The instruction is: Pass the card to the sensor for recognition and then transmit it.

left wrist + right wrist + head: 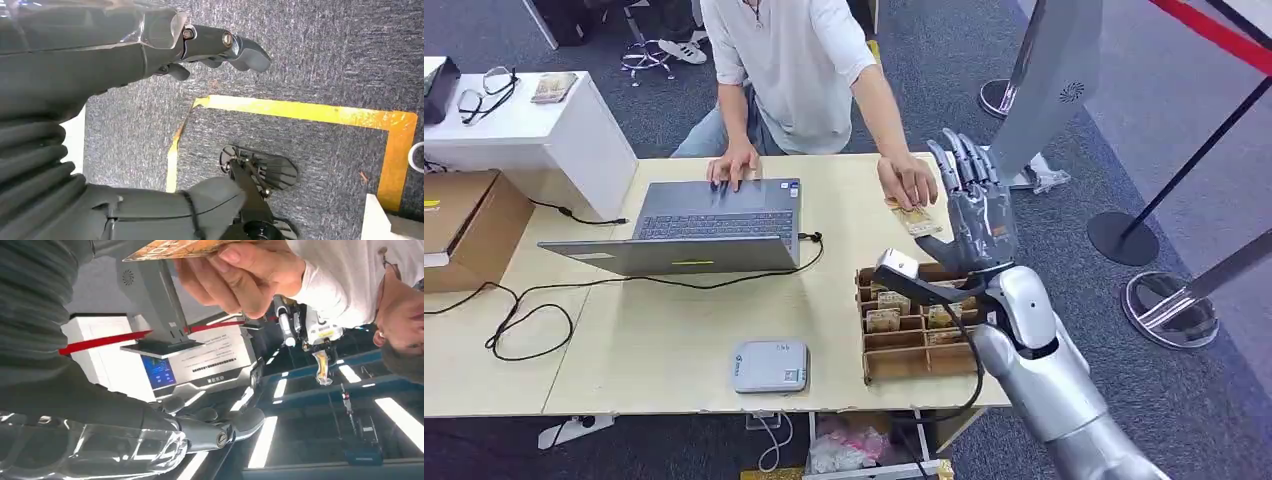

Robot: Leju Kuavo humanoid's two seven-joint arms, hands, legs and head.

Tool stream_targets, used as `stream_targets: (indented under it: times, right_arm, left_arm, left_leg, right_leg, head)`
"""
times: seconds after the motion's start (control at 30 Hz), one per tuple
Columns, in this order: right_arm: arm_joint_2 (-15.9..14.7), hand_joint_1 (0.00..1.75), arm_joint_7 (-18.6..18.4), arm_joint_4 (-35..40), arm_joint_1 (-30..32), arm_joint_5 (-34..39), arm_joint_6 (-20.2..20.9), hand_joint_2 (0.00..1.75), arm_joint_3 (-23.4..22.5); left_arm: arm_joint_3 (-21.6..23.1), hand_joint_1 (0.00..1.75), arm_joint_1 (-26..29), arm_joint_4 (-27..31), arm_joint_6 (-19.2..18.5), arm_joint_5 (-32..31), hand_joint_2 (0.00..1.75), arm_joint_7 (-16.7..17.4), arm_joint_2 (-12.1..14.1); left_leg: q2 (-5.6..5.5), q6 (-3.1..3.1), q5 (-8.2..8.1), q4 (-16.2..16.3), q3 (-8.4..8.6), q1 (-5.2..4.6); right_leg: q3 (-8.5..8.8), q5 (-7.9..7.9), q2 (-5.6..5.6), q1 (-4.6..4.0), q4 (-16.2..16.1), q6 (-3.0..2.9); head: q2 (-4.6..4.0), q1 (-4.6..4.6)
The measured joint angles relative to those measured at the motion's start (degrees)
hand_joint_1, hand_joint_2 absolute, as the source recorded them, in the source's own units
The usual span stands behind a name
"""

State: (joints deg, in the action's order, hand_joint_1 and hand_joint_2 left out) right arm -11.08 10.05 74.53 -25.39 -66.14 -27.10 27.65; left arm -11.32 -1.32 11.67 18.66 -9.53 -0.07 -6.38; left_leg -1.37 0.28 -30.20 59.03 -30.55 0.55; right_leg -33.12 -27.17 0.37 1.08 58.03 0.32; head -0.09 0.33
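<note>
A person's hand (908, 181) holds a tan patterned card (917, 219) over the table's far right, just beside my right hand (975, 214). That hand is raised above the cardboard card box (894, 362), fingers spread upward and thumb out, holding nothing. In the right wrist view the person's fingers (235, 277) pinch the card (185, 247) close beyond my hand (150, 425). The grey-white sensor pad (769, 365) lies near the table's front edge, left of the box. My left hand (125, 125) hangs over carpet with its fingers (235, 47) apart around nothing.
An open grey laptop (714, 225) stands mid-table, with black cables (524, 320) trailing left. The person sits behind the table (674, 320). The box holds several cards (884, 318). Stanchion bases (1169, 310) and a grey kiosk post (1044, 80) stand to the right. A cardboard box sits left.
</note>
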Motion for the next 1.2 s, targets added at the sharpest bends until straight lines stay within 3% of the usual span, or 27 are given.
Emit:
stream_targets:
  times: [0.27, 0.3, 0.33, 0.37, 1.2]
  right_arm:
    - [0.1, 0.0, 0.2, -0.9, -0.3, 0.1, -0.1, 1.75, 0.6]
    - [0.1, 0.4, 0.2, -0.9, -0.3, 0.2, -0.2, 1.75, 0.7]
    - [0.1, 1.47, 0.3, -0.9, -0.3, 0.2, -0.3, 1.75, 0.7]
    - [0.1, 1.71, 0.3, -0.9, -0.3, 0.2, -0.5, 1.75, 0.8]
    - [0.1, 1.75, 1.0, -1.2, -0.3, 1.2, -1.8, 1.75, 1.7]
  left_arm:
    - [0.0, 0.0, 0.0, 0.0, 0.0, 0.0, 0.0, 0.0, 0.0]
    - [0.0, 0.0, 0.0, 0.0, 0.0, 0.0, 0.0, 0.0, 0.0]
    - [0.0, 0.0, 0.0, 0.0, 0.1, 0.0, 0.0, 0.0, 0.0]
    - [0.0, 0.0, 0.0, 0.0, 0.2, 0.0, 0.0, 0.0, 0.0]
    - [0.0, 0.0, 0.0, 0.0, 0.2, -0.2, 0.0, -0.9, -0.2]
  left_leg:
    - [0.0, 0.0, 0.0, 0.0, 0.0, 0.0]
    - [0.0, 0.0, 0.0, 0.0, 0.0, 0.0]
    - [0.0, 0.0, 0.0, 0.0, 0.0, 0.0]
    - [0.0, 0.0, 0.0, 0.0, 0.0, 0.0]
    - [0.01, 0.0, 0.0, 0.0, 0.01, 0.0]
  right_leg:
    - [0.0, 0.0, 0.0, 0.0, 0.0, 0.0]
    - [0.0, 0.0, 0.0, 0.0, 0.0, 0.0]
    - [0.0, 0.0, 0.0, 0.0, 0.0, 0.0]
    - [0.0, 0.0, 0.0, 0.0, 0.0, 0.0]
    - [0.0, 0.0, 0.01, 0.0, 0.0, 0.0]
  head:
    - [0.0, 0.02]
    - [0.0, 0.02]
    - [0.0, 0.02]
    - [0.0, 0.02]
    - [0.0, 0.02]
